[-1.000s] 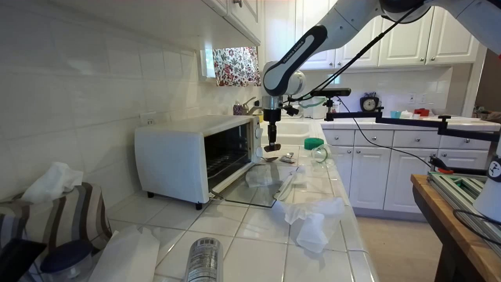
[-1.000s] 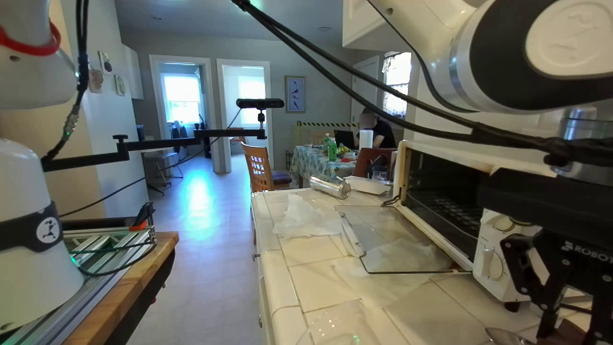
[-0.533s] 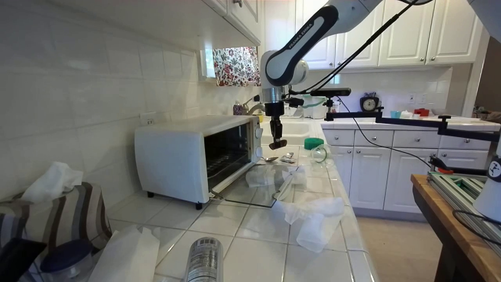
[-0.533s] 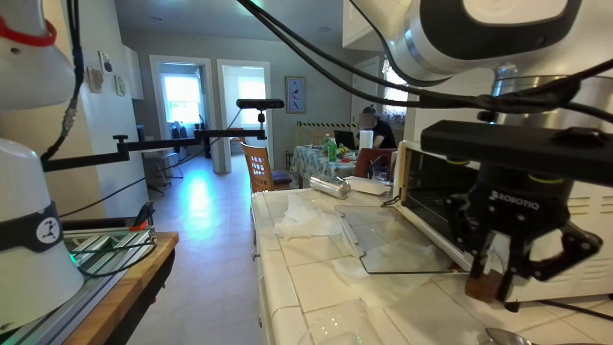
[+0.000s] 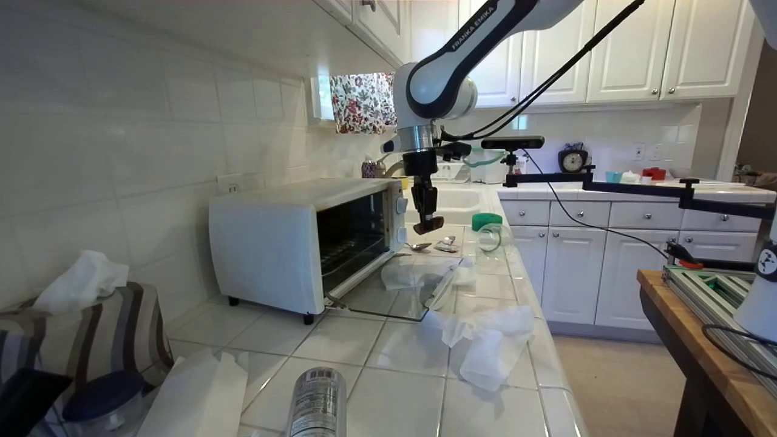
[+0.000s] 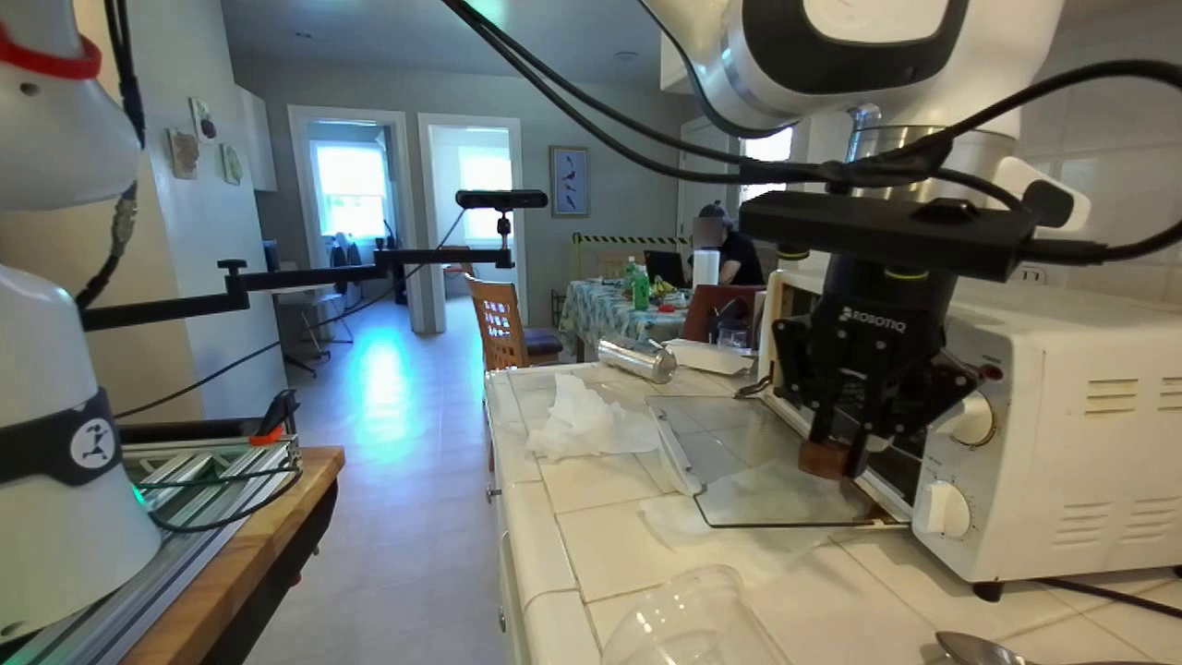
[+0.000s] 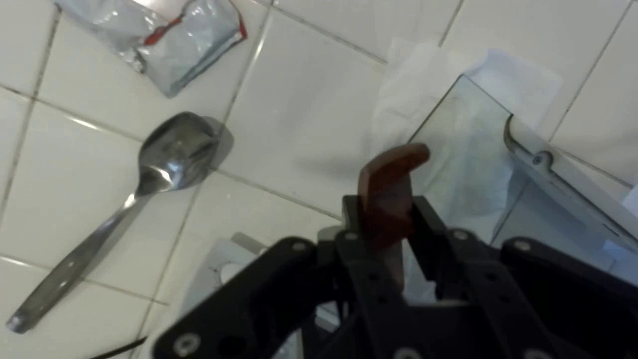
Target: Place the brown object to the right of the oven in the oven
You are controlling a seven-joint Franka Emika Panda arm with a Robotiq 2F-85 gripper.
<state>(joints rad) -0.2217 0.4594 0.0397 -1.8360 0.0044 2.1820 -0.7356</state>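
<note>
Brown object [image 7: 388,194] clamped between the jaws of the tool [image 7: 387,215], in the air outside the oven [image 5: 297,249]

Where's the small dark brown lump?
In the wrist view, the lump is right of centre, held in the black gripper, the silver metal spoon to its left, the glass oven door to its right.

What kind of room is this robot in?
It looks like a kitchen, probably in somebody's home. You can tell from the sink, the white oven and the white cupboards up on the wall.
</note>
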